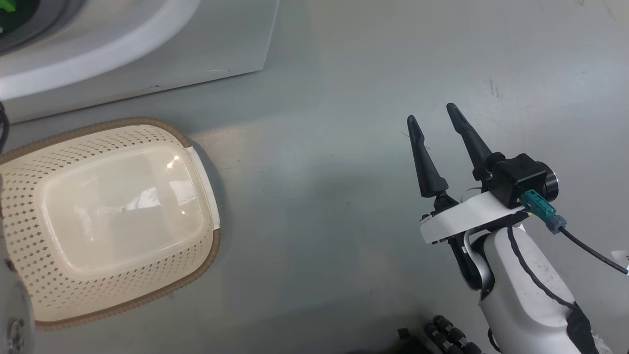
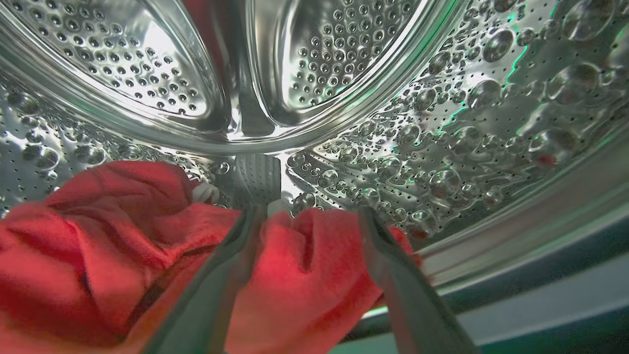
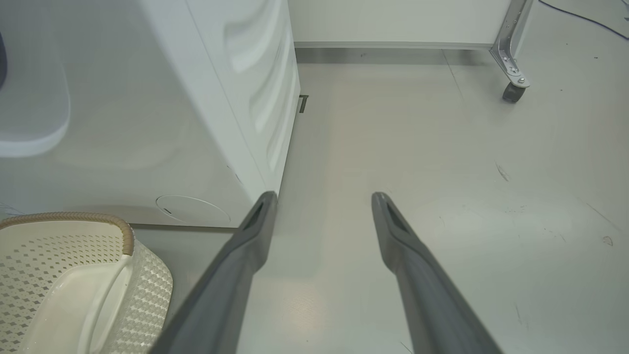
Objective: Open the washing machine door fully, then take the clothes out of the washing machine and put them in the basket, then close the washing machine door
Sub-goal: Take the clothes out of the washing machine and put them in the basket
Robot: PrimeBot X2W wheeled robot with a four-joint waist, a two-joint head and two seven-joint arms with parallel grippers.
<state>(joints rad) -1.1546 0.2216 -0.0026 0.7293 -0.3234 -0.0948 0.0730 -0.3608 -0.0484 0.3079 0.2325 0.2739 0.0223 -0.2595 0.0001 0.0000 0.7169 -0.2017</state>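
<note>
Both left fingers [image 2: 211, 295], spread wide and holding nothing, flank a fold of the clothes [image 2: 304, 265].

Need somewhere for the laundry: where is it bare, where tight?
Bare: inside the cream perforated plastic basket, and the grey floor between it and the open right gripper. Tight: the perforated steel drum, where the red fabric garment crowds the open left gripper.

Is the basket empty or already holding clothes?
Empty: the basket shows its bare cream floor; the red clothes lie in the drum.
</note>
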